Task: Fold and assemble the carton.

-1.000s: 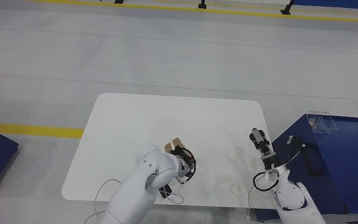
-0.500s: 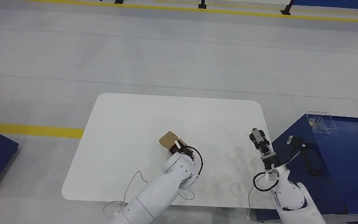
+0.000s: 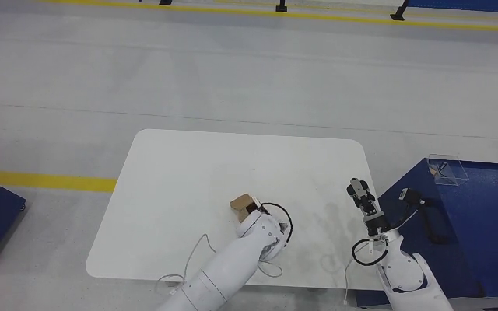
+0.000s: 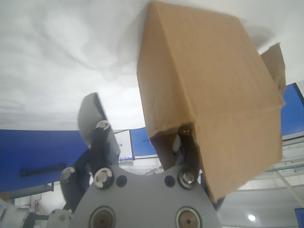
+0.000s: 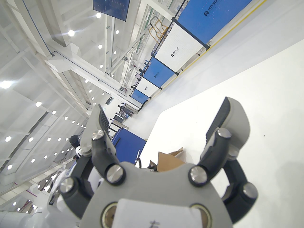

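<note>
The small brown cardboard carton (image 3: 243, 205) sits on the near half of the white rounded-corner surface (image 3: 194, 171), just past the left arm's wrist. Within the last second it slid a little away and to the left, looking flatter from above, and has now come back closer and turned again, while the left arm swung its elbow round to the right behind it. I read this as the arm turning the carton about to work on its shape, not closing it, so the folding is still under way. From the left wrist, the carton (image 4: 209, 91) is already opened out into a box-shaped sleeve with crisp creased edges and plain, unmarked walls. Its far end seems to rest against the surface, one loose flap (image 4: 273, 65) sticks out on the far side, and the near end is open with a slightly ragged rim. The left claw (image 4: 137, 117) stands wide apart and clamps nothing. One finger is pushed inside the open near end, the other finger (image 4: 91, 115) is bare and well clear of the outer wall, so the carton is only hooked over a single finger and may slip if tilted much. Farther out, near the surface's right edge, the right claw (image 3: 358, 190) hangs above the surface well apart from the carton, where it was a second ago. In its own view the right claw (image 5: 163, 106) is spread and empty, with the carton (image 5: 169, 160) showing upright open flaps beyond it
</note>
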Controlling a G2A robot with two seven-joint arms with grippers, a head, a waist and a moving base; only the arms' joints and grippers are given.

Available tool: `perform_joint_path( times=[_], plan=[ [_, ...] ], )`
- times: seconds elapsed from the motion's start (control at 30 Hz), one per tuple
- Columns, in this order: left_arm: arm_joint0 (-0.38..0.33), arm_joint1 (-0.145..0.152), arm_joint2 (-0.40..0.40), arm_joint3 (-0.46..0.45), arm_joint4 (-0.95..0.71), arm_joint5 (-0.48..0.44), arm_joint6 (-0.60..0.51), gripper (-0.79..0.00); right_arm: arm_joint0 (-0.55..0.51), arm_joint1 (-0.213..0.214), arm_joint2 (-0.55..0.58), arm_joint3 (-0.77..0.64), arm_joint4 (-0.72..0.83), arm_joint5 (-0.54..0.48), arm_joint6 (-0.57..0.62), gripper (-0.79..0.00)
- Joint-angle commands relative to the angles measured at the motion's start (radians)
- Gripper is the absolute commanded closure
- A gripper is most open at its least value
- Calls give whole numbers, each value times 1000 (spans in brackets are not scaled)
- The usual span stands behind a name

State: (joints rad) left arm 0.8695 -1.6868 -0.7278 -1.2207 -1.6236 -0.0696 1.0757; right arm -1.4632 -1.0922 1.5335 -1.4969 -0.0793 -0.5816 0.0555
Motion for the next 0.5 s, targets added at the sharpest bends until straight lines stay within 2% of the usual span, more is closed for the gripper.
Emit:
perform_joint_path(
  times=[0.0,0.1,0.17,0.23,0.33,0.43,0.47],
  plan=[
    [67,19,-23,-126,61,24,27,-785,0,0,0,0,0,0,0,-785],
    [200,59,-79,-351,169,100,22,-785,0,0,0,0,0,0,0,-785],
    [304,89,-134,-498,205,194,-31,-785,0,0,0,0,0,0,0,-785],
    [397,119,-207,-604,274,273,-116,-785,0,0,0,0,0,0,0,-785],
    [497,152,-312,-661,276,412,-296,-785,0,0,0,0,0,0,0,-785],
    [531,171,-391,-651,287,491,-456,-785,0,0,0,0,0,0,0,-785],
    [531,171,-391,-651,287,491,-456,-785,0,0,0,0,0,0,0,-785]
  ],
)
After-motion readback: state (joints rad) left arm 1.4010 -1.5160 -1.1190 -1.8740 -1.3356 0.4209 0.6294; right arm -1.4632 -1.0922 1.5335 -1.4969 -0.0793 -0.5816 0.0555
